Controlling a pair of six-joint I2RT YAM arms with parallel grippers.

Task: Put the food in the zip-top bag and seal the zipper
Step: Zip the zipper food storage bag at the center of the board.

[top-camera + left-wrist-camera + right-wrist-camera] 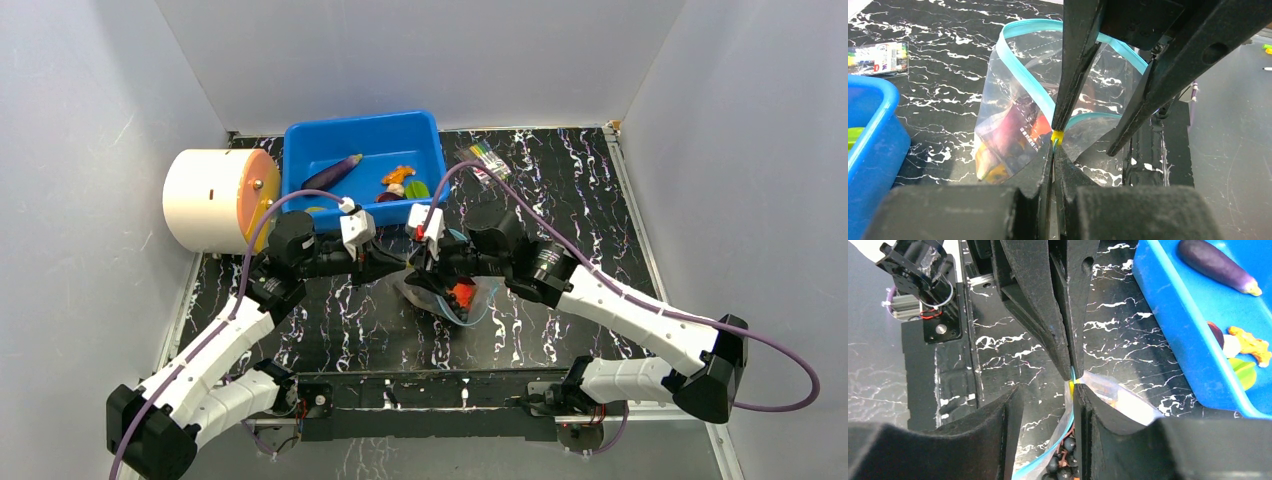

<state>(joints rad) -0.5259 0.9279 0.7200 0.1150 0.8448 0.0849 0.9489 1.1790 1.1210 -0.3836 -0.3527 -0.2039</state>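
on the black marbled table (560,330), near the blue bin (300,150) holding an eggplant (1218,265), the zip-top bag (1013,115) stands open with food (461,295) inside. the left gripper (1053,145) pinches the zipper (1028,80) tight at its end. the right gripper (1048,390) straddles the strip, jaws half apart.

Two black grippers: left gripper (1054,147), right gripper (1047,390). Between them, one clear plastic zip-top bag (1013,100); its contents are too jumbled to count. Beyond them, one blue plastic bin (360,121) holds at least four toy foods: one purple eggplant (333,172), one orange piece (398,175), one green slice (417,189) and one dark red piece (388,196). One white-and-orange cylinder (210,200). One clear marker packet (488,160).
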